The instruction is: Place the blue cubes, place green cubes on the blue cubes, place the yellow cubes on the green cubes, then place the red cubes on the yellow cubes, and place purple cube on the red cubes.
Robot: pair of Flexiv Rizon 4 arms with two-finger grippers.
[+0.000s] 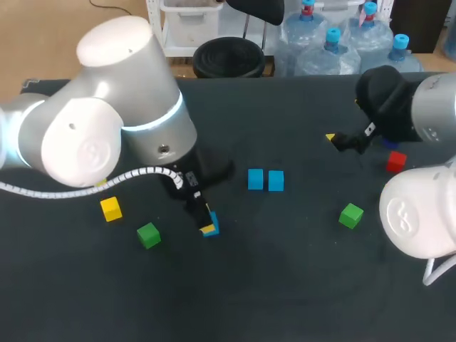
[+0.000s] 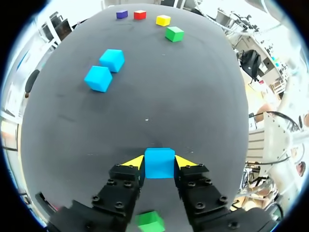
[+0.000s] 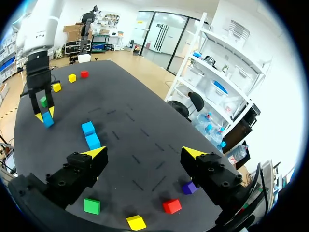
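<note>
My left gripper (image 2: pixel 159 162) is low over the table, and both yellow tips touch the sides of a blue cube (image 2: pixel 159 164) between them. In the head view that cube (image 1: pixel 211 227) lies left of a pair of blue cubes (image 1: pixel 265 180) set side by side. A green cube (image 1: pixel 148 234) and a yellow cube (image 1: pixel 110 209) lie further left. My right gripper (image 3: pixel 145 153) hangs open and empty above the table's right part. Below it lie a purple cube (image 3: pixel 189 187), a red cube (image 3: pixel 172 206), a yellow cube (image 3: pixel 136 222) and a green cube (image 3: pixel 91 206).
In the right wrist view, beyond my left arm (image 3: pixel 38 58), another red cube (image 3: pixel 84 74) and two yellow cubes (image 3: pixel 72 78) lie near the table's far end. My left arm's big joint (image 1: pixel 107 114) hides that area in the head view.
</note>
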